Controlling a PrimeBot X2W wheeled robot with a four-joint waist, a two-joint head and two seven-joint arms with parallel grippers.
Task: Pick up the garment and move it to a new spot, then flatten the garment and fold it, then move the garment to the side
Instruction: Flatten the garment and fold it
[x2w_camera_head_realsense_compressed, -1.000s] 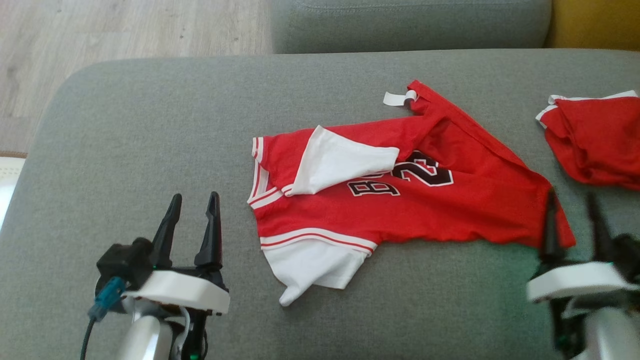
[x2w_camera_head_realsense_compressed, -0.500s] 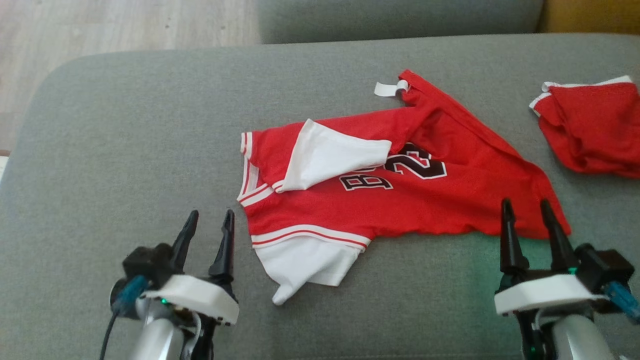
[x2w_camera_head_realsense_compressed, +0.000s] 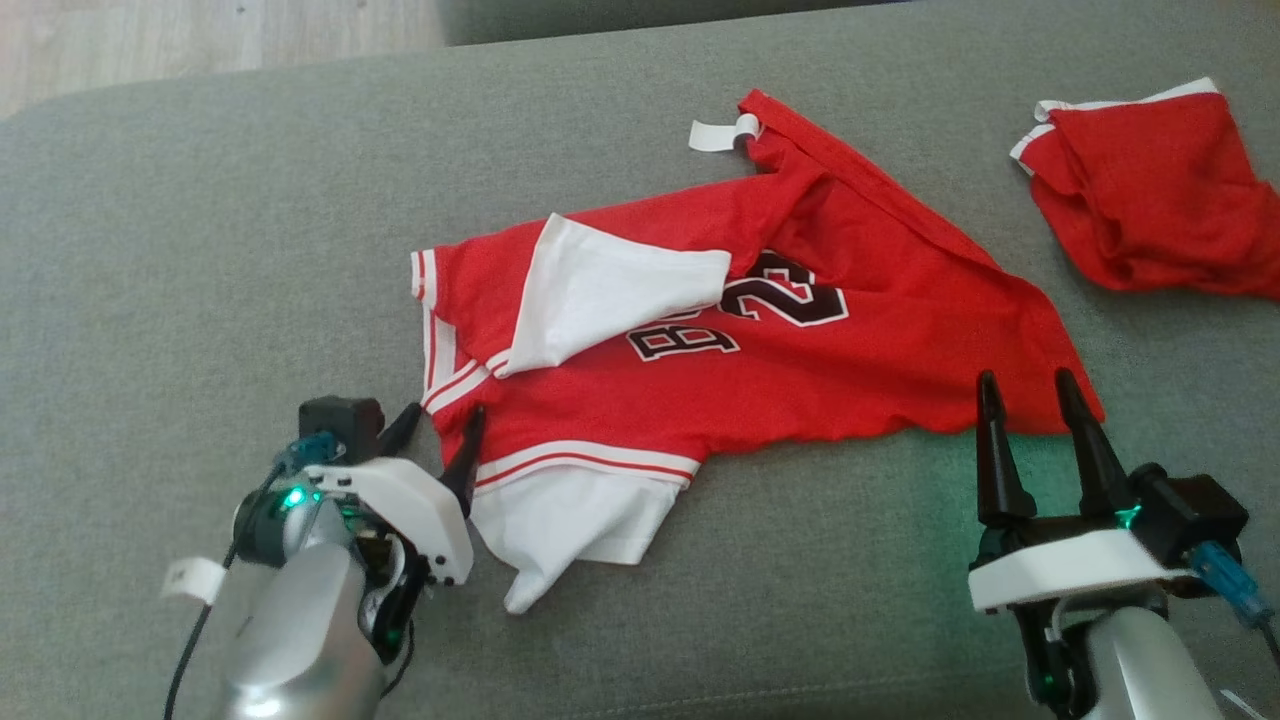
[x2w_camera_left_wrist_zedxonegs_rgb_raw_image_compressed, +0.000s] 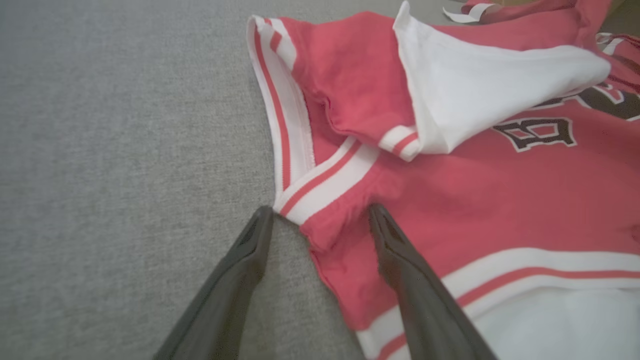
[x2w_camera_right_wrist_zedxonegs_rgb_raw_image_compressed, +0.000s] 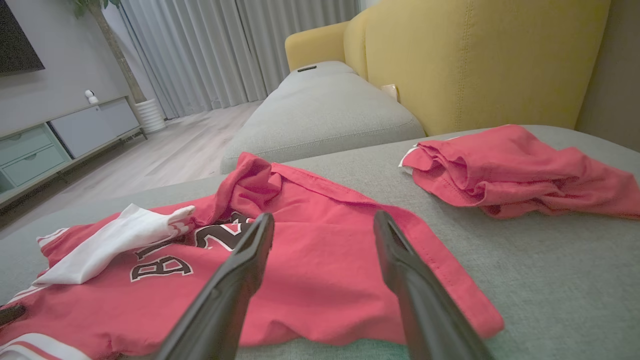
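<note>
The garment (x2w_camera_head_realsense_compressed: 860, 370) is a red jersey with white sleeves and black lettering, spread loosely on the grey sofa cushion (x2w_camera_head_realsense_compressed: 200, 250), one white sleeve flipped over its chest. My left gripper (x2w_camera_head_realsense_compressed: 443, 425) is open at its left edge. In the left wrist view the left gripper (x2w_camera_left_wrist_zedxonegs_rgb_raw_image_compressed: 320, 212) straddles the striped collar corner of the garment (x2w_camera_left_wrist_zedxonegs_rgb_raw_image_compressed: 475, 210), one finger on the cushion and one over red cloth. My right gripper (x2w_camera_head_realsense_compressed: 1027, 385) is open, tips at the hem's lower right corner. The right wrist view has the right gripper (x2w_camera_right_wrist_zedxonegs_rgb_raw_image_compressed: 324, 220) low over the garment (x2w_camera_right_wrist_zedxonegs_rgb_raw_image_compressed: 310, 280).
A second crumpled red cloth (x2w_camera_head_realsense_compressed: 1140, 200) lies at the cushion's far right, also the red cloth (x2w_camera_right_wrist_zedxonegs_rgb_raw_image_compressed: 515, 170) beside the jersey. A yellow armchair (x2w_camera_right_wrist_zedxonegs_rgb_raw_image_compressed: 475, 55) and another grey seat (x2w_camera_right_wrist_zedxonegs_rgb_raw_image_compressed: 320, 110) stand beyond. Wooden floor (x2w_camera_head_realsense_compressed: 200, 30) lies past the cushion's far left edge.
The head camera has shifted, so the whole picture moved. My left gripper has advanced to the jersey's collar corner. The right gripper has come to rest at the hem, still open.
</note>
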